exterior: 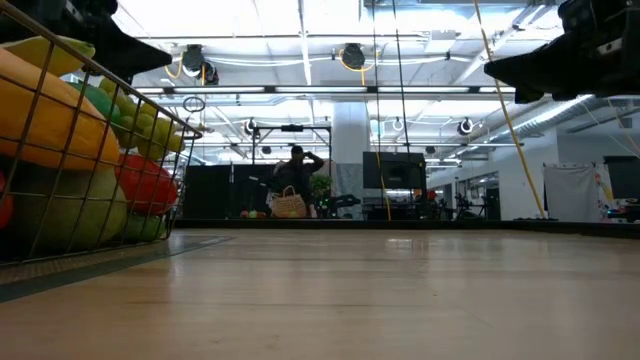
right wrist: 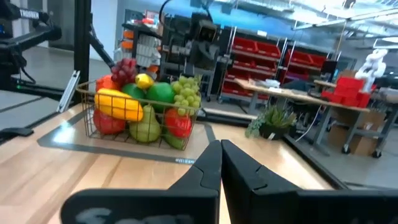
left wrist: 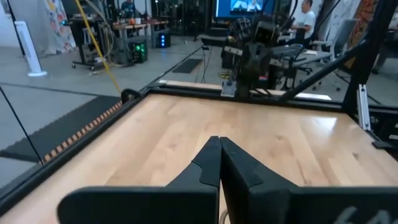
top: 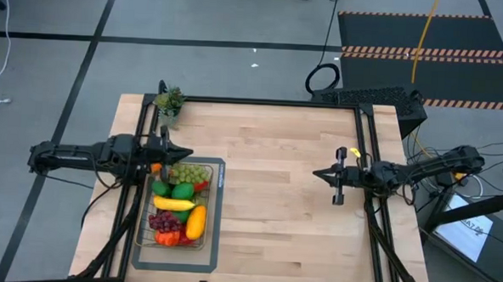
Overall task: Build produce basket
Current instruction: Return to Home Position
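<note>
The wire basket (top: 208,216) stands on a grey mat (top: 215,260) at the table's left. It is heaped with produce (top: 179,204): green grapes, a banana, a mango, purple grapes, red and green fruit. The right wrist view shows the basket (right wrist: 93,134) and its produce (right wrist: 149,102) from the side. My left gripper (top: 190,153) is shut and empty; it points level toward the table's right, above the basket's far end. In its own view my left gripper (left wrist: 219,140) has its fingertips together. My right gripper (top: 316,173), also shut and empty (right wrist: 221,144), hangs over the table's right part and points at the basket.
A small potted green sprig (top: 169,101) stands at the far left corner. Bare wood stretches between the mat and my right gripper. Black frame rails run along the table's left and right edges. In the low view a person stands far off in the room beyond.
</note>
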